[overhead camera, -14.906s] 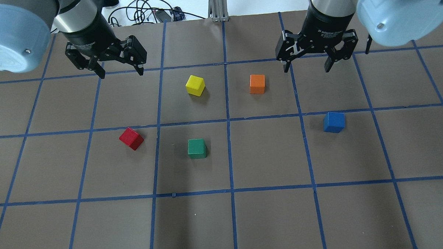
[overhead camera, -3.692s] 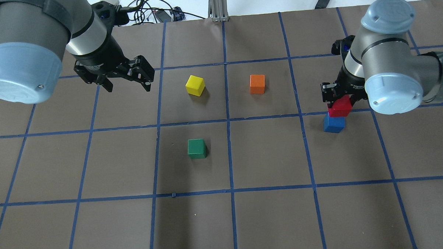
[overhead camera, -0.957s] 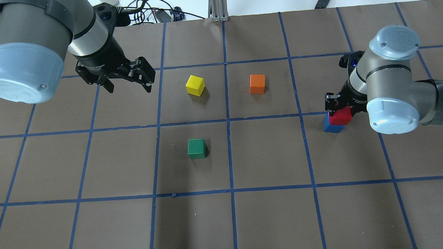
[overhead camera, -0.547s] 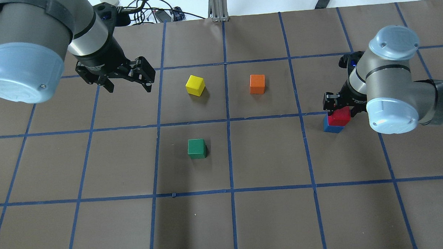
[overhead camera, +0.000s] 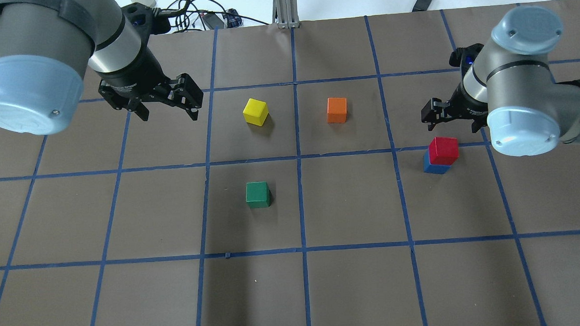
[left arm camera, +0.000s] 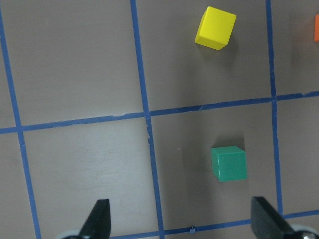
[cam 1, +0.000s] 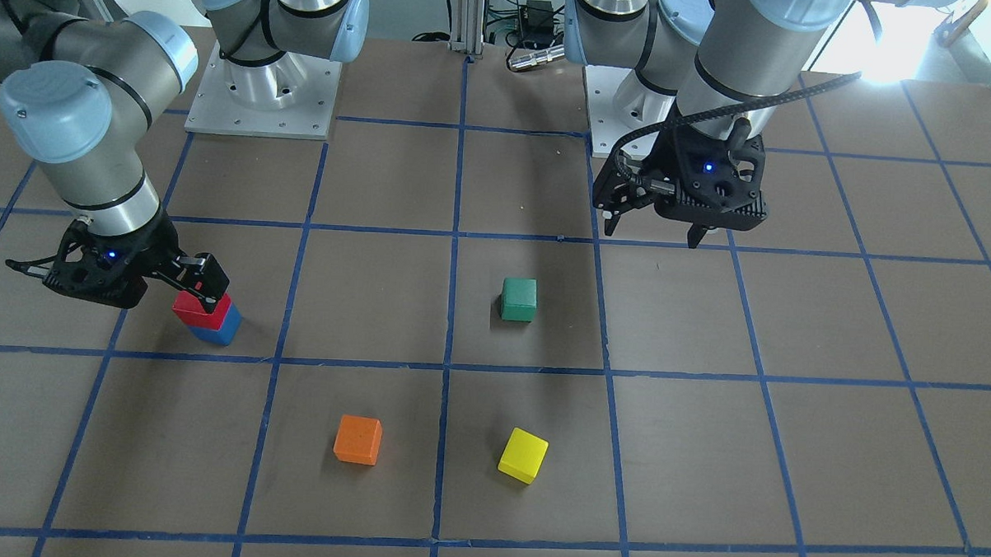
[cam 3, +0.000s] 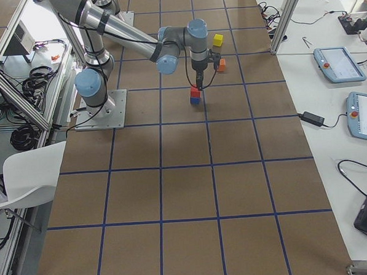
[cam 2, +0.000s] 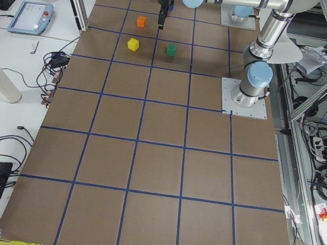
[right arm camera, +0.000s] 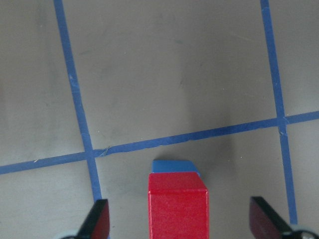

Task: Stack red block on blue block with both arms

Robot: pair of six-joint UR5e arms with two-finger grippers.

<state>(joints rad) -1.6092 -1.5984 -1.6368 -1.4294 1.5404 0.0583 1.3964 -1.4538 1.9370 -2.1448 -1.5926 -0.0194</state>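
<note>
The red block [overhead camera: 443,150] sits on top of the blue block [overhead camera: 434,167] at the right of the table, slightly offset. The stack also shows in the front view, red block [cam 1: 200,309] on blue block [cam 1: 219,332]. My right gripper [overhead camera: 453,124] is open and empty, just above and behind the stack. In the right wrist view the red block [right arm camera: 178,209] lies between the spread fingers [right arm camera: 98,219], touching neither. My left gripper [overhead camera: 168,116] is open and empty, hovering at the far left.
A yellow cube [overhead camera: 255,111] and an orange cube [overhead camera: 337,109] stand in the far middle squares. A green cube [overhead camera: 258,194] stands nearer the centre. Blue tape lines grid the brown table. Cables lie beyond the far edge.
My right gripper has let go of the red block and moved up and away from it. The red block stays on the blue block. The left arm has not moved.
</note>
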